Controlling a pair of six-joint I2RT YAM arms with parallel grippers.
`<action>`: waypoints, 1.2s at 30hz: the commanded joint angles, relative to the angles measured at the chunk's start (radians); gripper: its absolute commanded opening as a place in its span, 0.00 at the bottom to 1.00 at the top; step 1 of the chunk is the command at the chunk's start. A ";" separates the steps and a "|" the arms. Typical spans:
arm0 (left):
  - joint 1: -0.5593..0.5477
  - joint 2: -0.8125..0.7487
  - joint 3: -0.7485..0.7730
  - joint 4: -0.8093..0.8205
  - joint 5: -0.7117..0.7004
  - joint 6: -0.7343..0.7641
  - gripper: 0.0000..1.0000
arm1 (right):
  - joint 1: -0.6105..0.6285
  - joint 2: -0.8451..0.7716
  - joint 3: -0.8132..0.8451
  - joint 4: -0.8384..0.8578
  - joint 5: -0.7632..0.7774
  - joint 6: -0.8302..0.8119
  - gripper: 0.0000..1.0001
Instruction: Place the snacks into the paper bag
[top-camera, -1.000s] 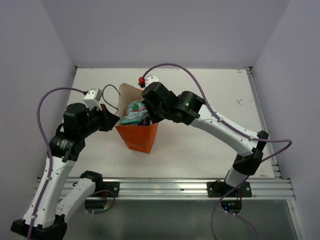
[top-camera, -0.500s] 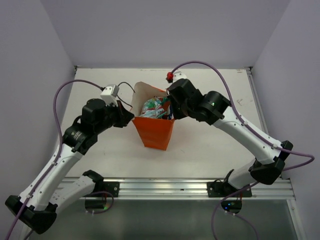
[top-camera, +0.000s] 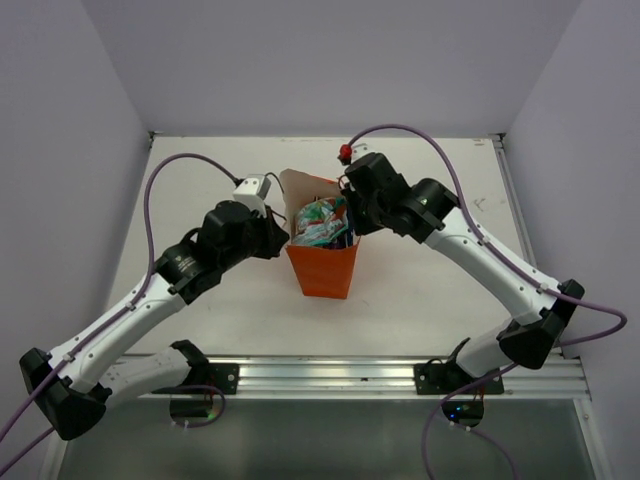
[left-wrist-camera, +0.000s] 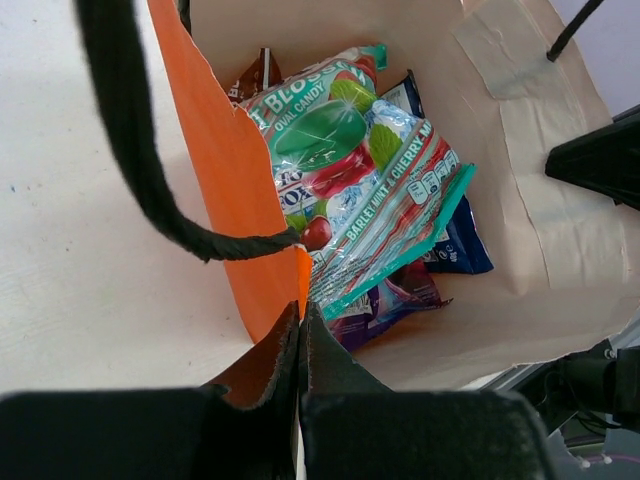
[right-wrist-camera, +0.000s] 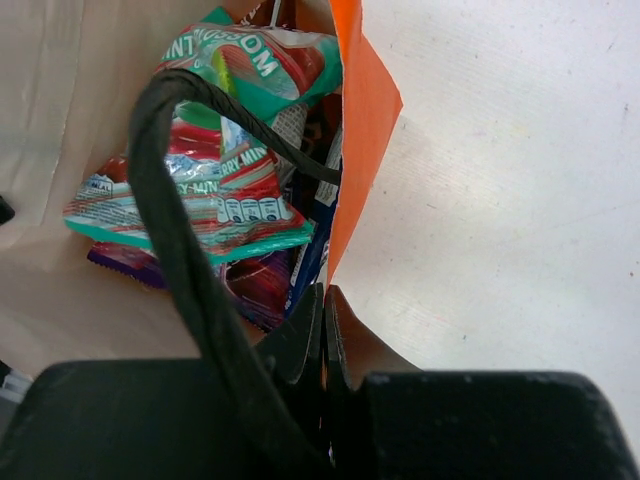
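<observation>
Upright over the middle of the table (top-camera: 450, 300), mouth open upward: the paper bag (top-camera: 322, 275). Resting on the surface or lifted just clear of it, cannot tell.

Inside, against the pale lining: the green-white-pink sweets packet (left-wrist-camera: 345, 165) on top, the dark blue bag (left-wrist-camera: 462, 250) and the small purple packet (left-wrist-camera: 385, 300) partly beneath it, and a dark red packet edge (left-wrist-camera: 262, 72) behind, too hidden to name.

Pinched at the left wall, just below the rim, by the left gripper (left-wrist-camera: 300, 322). Fingers pressed together with only orange paper between them, a black cord handle (left-wrist-camera: 135, 150) looping past. Pinched likewise at the right wall by the right gripper (right-wrist-camera: 323, 315), closed flat on the paper, with the other cord handle (right-wrist-camera: 185, 260) draped across it.

From above, reaching in from either side. Elbows raised, forearms sloping toward the bag, wrists bent so the fingers meet the rim from outside and above.
</observation>
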 joint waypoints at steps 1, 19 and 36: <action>-0.042 0.006 0.044 0.102 -0.072 -0.015 0.00 | -0.005 0.013 0.025 0.093 -0.006 -0.043 0.00; -0.076 0.145 0.304 0.223 -0.080 0.155 0.63 | -0.008 0.015 0.191 0.096 0.050 -0.103 0.93; 0.442 0.038 0.292 -0.012 -0.158 0.366 0.64 | -0.289 -0.120 0.119 0.019 0.535 -0.186 0.99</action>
